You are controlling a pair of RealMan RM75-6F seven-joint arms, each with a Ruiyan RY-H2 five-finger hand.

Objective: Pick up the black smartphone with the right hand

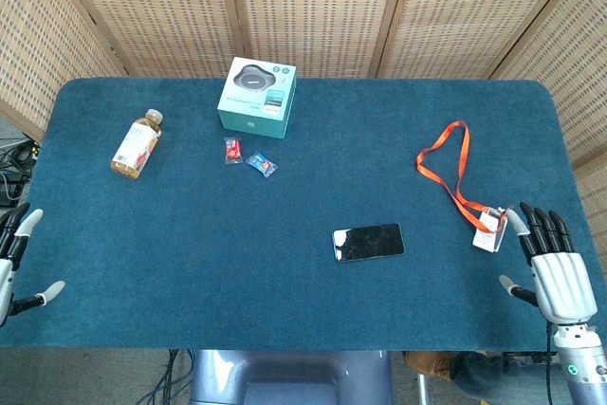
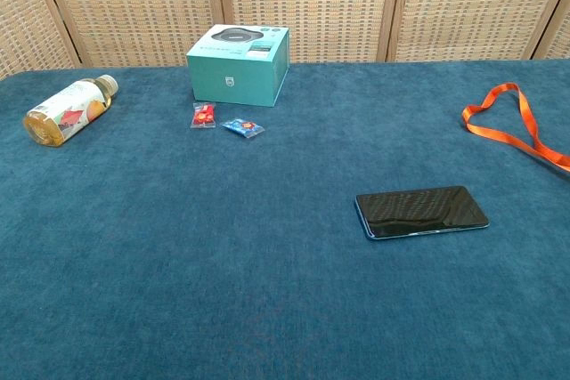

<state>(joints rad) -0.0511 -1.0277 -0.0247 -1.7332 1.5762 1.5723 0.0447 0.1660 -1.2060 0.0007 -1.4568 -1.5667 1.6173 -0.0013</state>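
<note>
The black smartphone [image 1: 368, 242] lies flat, screen up, on the blue table a little right of the middle; the chest view shows the smartphone [image 2: 421, 211] too. My right hand [image 1: 555, 272] hovers at the table's right front edge, well to the right of the phone, fingers spread and holding nothing. My left hand [image 1: 11, 258] is at the left front edge, partly cut off by the frame, fingers apart and empty. Neither hand shows in the chest view.
An orange lanyard [image 1: 451, 165] with a card badge [image 1: 490, 230] lies just ahead of my right hand. A teal box [image 1: 257, 95] stands at the back middle, two small sweets [image 1: 247, 156] in front of it. A drink bottle [image 1: 137, 143] lies back left.
</note>
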